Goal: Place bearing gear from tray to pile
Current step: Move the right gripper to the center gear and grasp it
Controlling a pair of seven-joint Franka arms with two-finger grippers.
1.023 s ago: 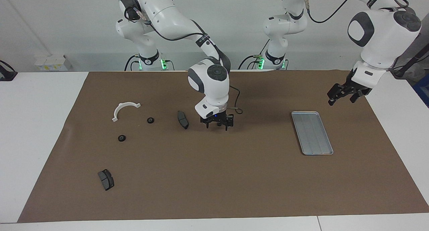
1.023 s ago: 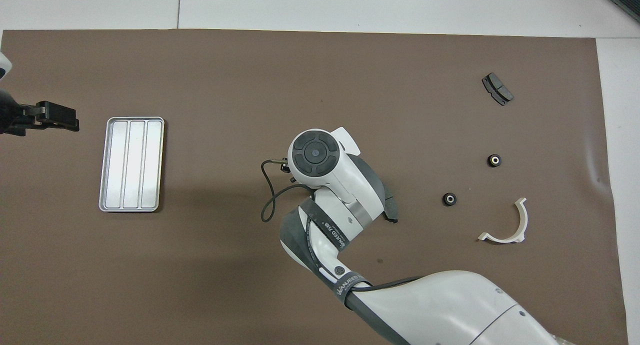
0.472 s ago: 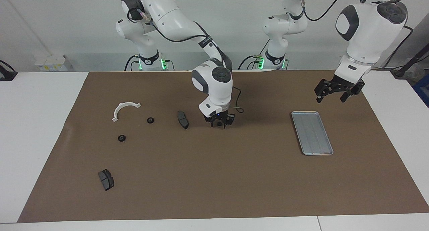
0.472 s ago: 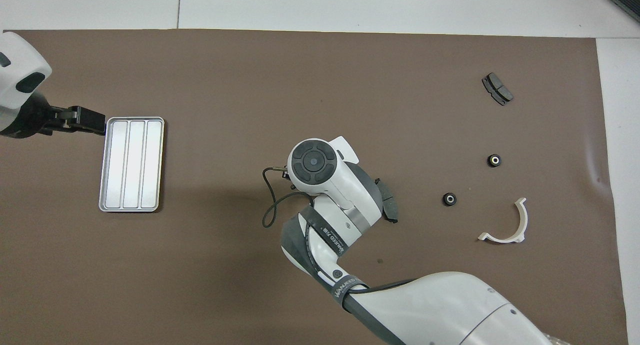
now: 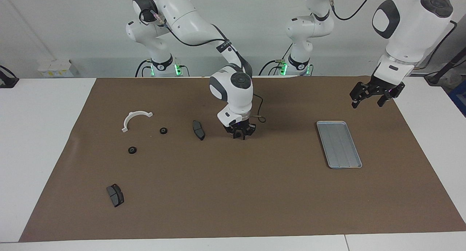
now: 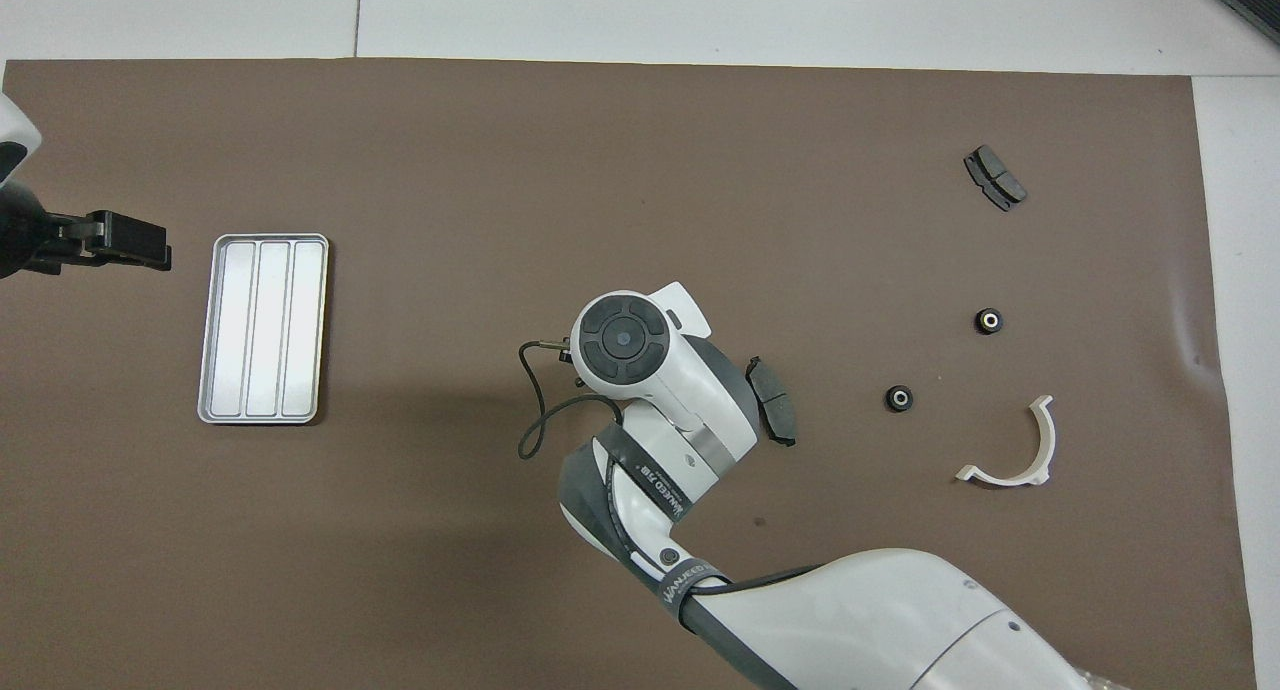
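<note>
right gripper (image 5: pixel 240 134) low on mat (image 5: pixel 233 192), closing round a small dark gear | left gripper (image 5: pixel 371 98) open, raised near tray (image 5: pixel 339 144)

Bright, even overhead light – soft shadows, sharp focus, mild tray (image 6: pixel 263 328) glare

One camera looks down from high across the table, facing the robots; the other looks steeply down from above them. Both share the brown mat (image 5: pixel 233 192).
</note>
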